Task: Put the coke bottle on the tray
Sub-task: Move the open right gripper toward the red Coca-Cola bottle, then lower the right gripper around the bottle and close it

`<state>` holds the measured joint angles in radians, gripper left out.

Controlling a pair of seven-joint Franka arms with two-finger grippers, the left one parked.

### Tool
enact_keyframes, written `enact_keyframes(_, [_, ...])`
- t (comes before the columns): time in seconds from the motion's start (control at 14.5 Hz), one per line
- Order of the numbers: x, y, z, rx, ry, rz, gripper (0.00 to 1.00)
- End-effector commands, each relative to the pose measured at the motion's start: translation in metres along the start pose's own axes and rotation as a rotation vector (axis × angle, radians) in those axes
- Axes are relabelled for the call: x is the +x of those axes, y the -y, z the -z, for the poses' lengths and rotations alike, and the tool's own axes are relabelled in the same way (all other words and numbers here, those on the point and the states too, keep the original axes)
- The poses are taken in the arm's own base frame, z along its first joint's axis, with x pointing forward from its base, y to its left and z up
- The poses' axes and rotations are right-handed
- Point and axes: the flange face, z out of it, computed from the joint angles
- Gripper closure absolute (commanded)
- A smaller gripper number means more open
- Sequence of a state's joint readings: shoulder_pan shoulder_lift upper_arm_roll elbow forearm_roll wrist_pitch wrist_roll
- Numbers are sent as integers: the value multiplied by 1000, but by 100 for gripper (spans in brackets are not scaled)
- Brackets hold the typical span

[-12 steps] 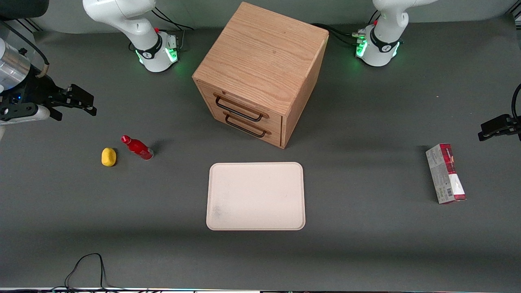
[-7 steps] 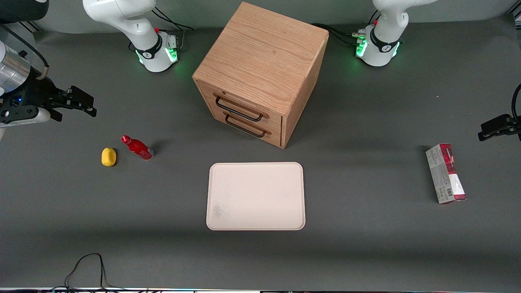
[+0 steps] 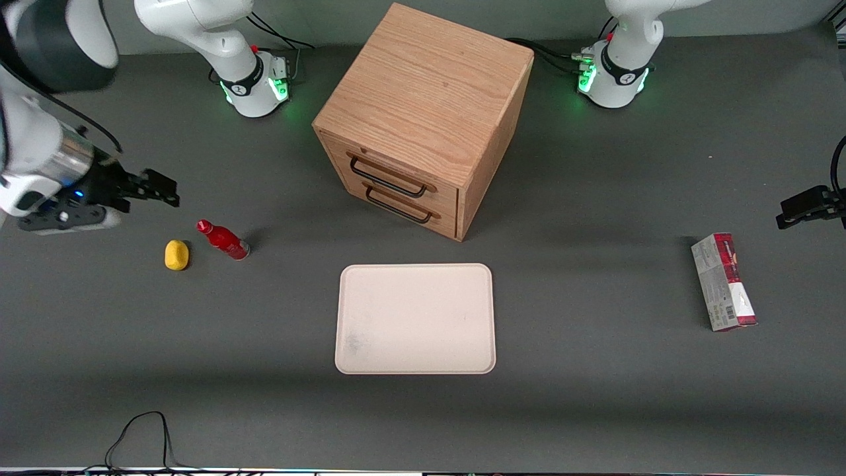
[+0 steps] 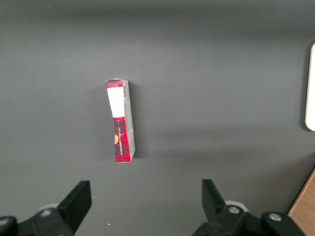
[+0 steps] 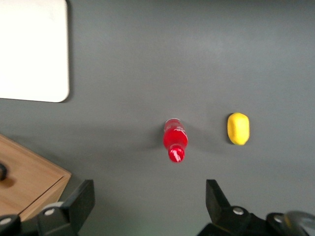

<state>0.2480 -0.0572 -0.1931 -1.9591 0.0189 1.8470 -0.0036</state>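
The coke bottle (image 3: 223,239) is small and red, with a red cap and a pale base. It stands upright on the grey table, toward the working arm's end. It also shows in the right wrist view (image 5: 174,139). The cream-beige tray (image 3: 415,318) lies flat near the table's middle, in front of the oak box; its corner shows in the right wrist view (image 5: 34,49). My gripper (image 3: 162,188) hangs above the table, farther from the front camera than the bottle and apart from it. Its fingers (image 5: 78,201) are spread wide and hold nothing.
A yellow rounded lump (image 3: 176,254) lies beside the bottle, also in the right wrist view (image 5: 238,129). An oak two-drawer box (image 3: 423,119) stands farther back than the tray. A red-and-grey carton (image 3: 724,281) lies toward the parked arm's end.
My gripper has moved toward the table's middle and a little nearer the bottle. The bottle, lump and tray have not moved.
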Motion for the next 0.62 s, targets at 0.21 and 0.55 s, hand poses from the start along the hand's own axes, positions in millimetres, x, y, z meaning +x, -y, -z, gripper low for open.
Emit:
enact_keyframes(0.21, [-46,-12,-144,6,-88,50,0])
enact_keyframes(0.55, [-49,-17,-184,-9,-106,59,0])
